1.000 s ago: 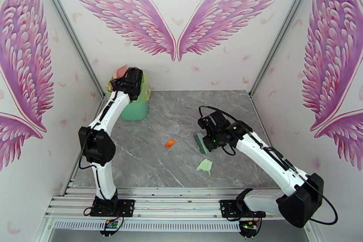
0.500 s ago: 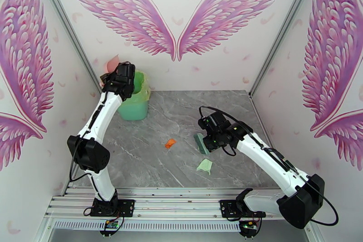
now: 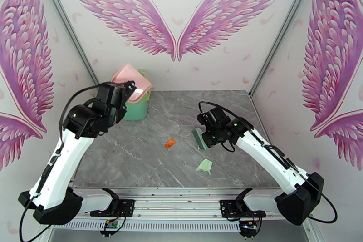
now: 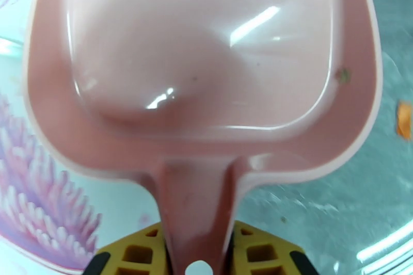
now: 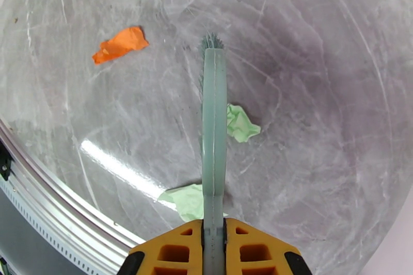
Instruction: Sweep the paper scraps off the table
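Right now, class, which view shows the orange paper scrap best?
Right wrist: the orange scrap lies whole and large there. Top external shows it small; left wrist crops it at the edge.

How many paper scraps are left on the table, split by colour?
Orange paper scraps: 1
Mint green paper scraps: 2 (second one)
Total: 3
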Controlling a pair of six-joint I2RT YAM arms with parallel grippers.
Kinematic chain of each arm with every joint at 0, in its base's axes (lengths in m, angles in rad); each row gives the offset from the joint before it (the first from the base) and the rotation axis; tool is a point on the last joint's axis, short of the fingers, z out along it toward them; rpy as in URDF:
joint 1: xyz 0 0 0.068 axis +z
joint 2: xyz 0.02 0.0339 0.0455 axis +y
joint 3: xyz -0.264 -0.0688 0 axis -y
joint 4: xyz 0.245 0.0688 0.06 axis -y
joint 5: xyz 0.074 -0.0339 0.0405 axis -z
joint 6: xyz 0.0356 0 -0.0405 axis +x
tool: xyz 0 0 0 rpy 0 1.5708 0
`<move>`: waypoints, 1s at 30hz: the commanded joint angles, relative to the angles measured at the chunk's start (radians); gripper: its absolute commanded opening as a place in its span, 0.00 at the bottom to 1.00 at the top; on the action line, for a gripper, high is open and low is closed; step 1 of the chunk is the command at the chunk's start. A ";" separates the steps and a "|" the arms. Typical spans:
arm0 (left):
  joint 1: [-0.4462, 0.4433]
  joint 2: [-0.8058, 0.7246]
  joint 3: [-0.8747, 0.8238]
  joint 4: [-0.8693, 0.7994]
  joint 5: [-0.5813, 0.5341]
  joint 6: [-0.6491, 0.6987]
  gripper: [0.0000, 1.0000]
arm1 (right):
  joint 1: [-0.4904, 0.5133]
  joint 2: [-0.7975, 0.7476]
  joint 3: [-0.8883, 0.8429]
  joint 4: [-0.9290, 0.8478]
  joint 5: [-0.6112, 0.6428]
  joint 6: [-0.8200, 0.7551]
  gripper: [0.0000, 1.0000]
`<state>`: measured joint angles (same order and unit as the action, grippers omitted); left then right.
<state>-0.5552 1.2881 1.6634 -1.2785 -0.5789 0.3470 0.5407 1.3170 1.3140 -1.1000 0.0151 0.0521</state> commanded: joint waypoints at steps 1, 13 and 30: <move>-0.041 0.012 -0.163 -0.035 0.126 -0.115 0.00 | 0.002 0.009 0.052 -0.031 0.036 0.002 0.00; -0.055 0.037 -0.476 0.081 0.221 -0.091 0.00 | 0.001 0.035 0.072 0.111 -0.169 0.187 0.00; -0.032 0.249 -0.572 0.213 0.301 -0.109 0.00 | 0.001 0.138 0.024 0.409 -0.450 0.393 0.00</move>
<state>-0.6014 1.4868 1.0973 -1.0969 -0.2665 0.2497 0.5407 1.4471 1.3598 -0.7868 -0.3702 0.3832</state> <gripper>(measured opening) 0.267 0.140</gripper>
